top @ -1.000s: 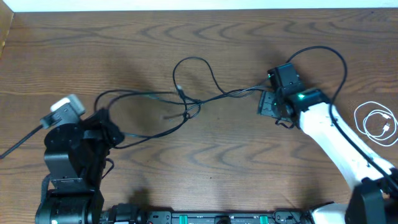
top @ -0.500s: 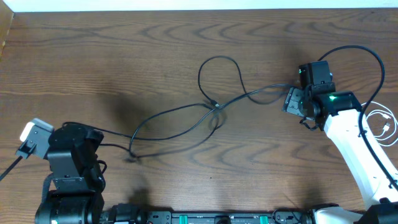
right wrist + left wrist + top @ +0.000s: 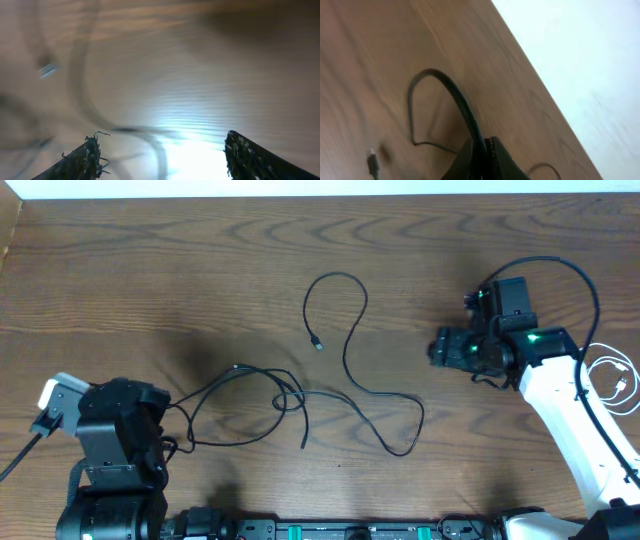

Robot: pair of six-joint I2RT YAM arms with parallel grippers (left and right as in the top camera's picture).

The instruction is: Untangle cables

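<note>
**Present state**

- The left fingers [image 3: 505,162] are closed on the first black cable [image 3: 463,106]. The cord leaves the pinch and arches away over the bench [image 3: 150,270]. The hold appears to serve as an anchor, so that one end stays fixed near the left arm [image 3: 115,435] while the rest is drawn out.
- The right fingers [image 3: 250,157] stand well apart with nothing between them. In the overhead view they hover above bare wood, apart from every cord. This reads as a position between grasps.
- The second black cable [image 3: 334,275] lies mid-bench. It forms a tall loop, with a plug end [image 3: 317,343] inside it, then snakes down and right before doubling back to the left.
- The two black cords meet in a small cluster [image 3: 290,398] – whether this is a knot or only a crossing cannot be told.
- The white cable [image 3: 608,378] lies coiled at the right edge beside the right arm [image 3: 550,380], clear of the black pair. It looks to be already set aside.

**Judgement**

The white cord is sorted and the black pair is partly spread. A further pull away from the cluster is probably needed.
</note>
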